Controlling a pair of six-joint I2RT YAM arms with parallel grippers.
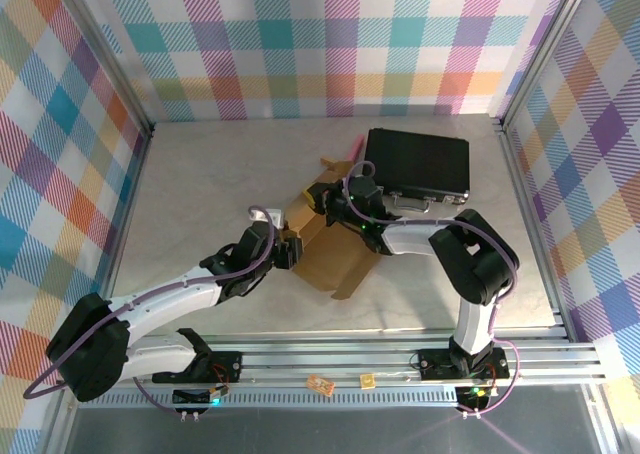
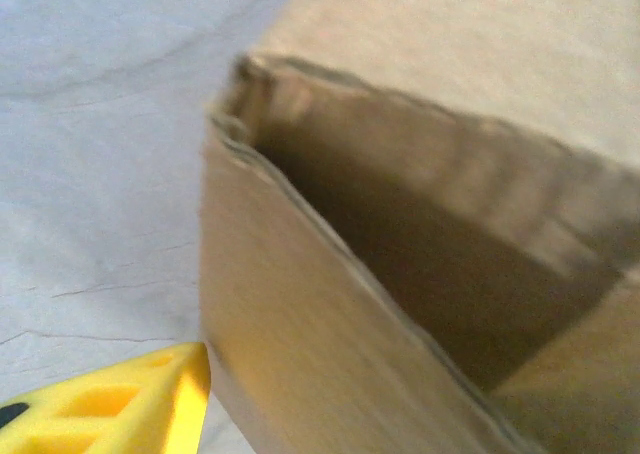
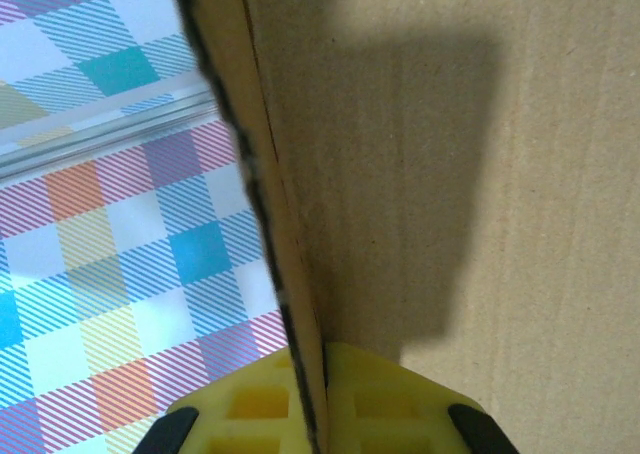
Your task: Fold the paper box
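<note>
The paper box is brown corrugated cardboard, part folded, with raised walls, lying mid-table between the two arms. My right gripper is over its far side. In the right wrist view its yellow fingers are shut on the edge of an upright cardboard panel. My left gripper is at the box's left end. In the left wrist view one yellow finger stands just left of a box wall; the other finger is hidden behind the cardboard, so the jaws stand wide apart.
A black hard case lies shut just behind and right of the box, close to the right arm. A thin pink thing pokes out beside it. Plaid walls with metal posts enclose the table; an aluminium rail runs along the near edge.
</note>
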